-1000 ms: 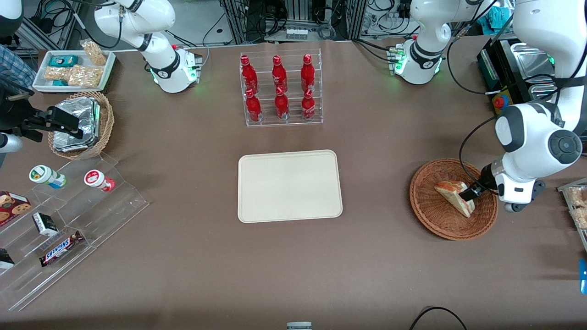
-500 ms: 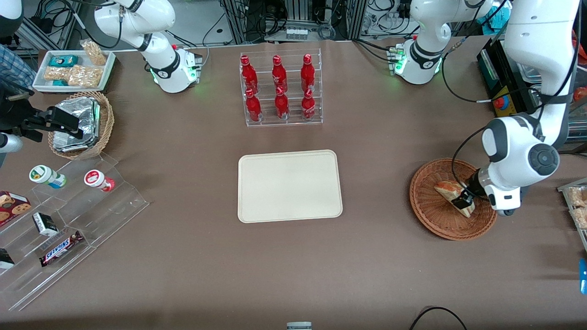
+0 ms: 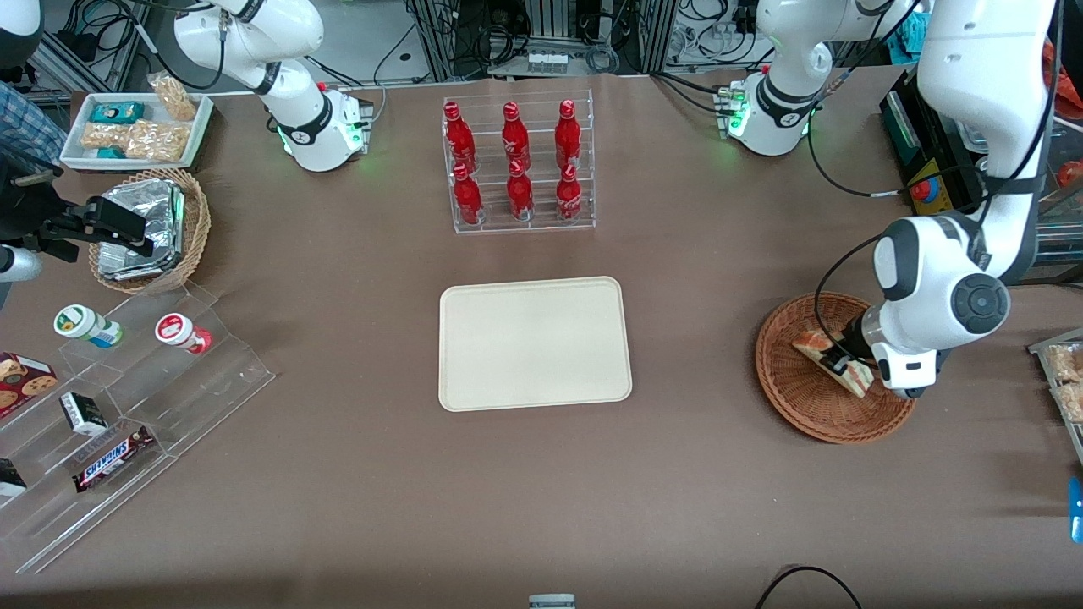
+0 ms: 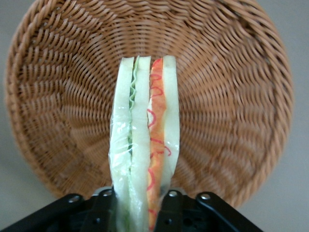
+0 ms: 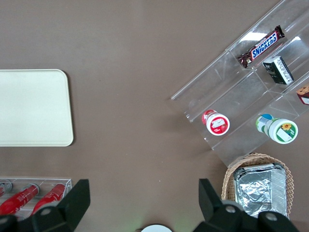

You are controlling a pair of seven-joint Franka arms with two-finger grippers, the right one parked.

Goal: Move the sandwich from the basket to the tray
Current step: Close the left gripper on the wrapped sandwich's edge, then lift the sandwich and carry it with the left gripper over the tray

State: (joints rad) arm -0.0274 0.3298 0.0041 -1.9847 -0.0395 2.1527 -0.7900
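The sandwich (image 3: 825, 355) is a clear-wrapped wedge of pale bread with green and red-orange layers (image 4: 145, 145), lying in the round reddish-brown wicker basket (image 3: 795, 397) toward the working arm's end of the table. My gripper (image 3: 838, 362) is closing on the sandwich, one black finger (image 4: 101, 212) at each bread face. In the wrist view the basket (image 4: 231, 96) spreads out under the wedge. The cream-beige tray (image 3: 535, 342) lies bare at the table's middle, well apart from the basket.
A clear rack of red bottles (image 3: 516, 165) stands farther from the front camera than the tray. Toward the parked arm's end are a tan basket of foil packets (image 3: 152, 228), a white snack tray (image 3: 135, 127) and a clear stepped display (image 3: 118, 406). Another snack tray (image 3: 1062, 376) lies beside the basket.
My gripper has moved a little toward the tray, its tip sinking slightly over the basket, and is now closing on the sandwich.
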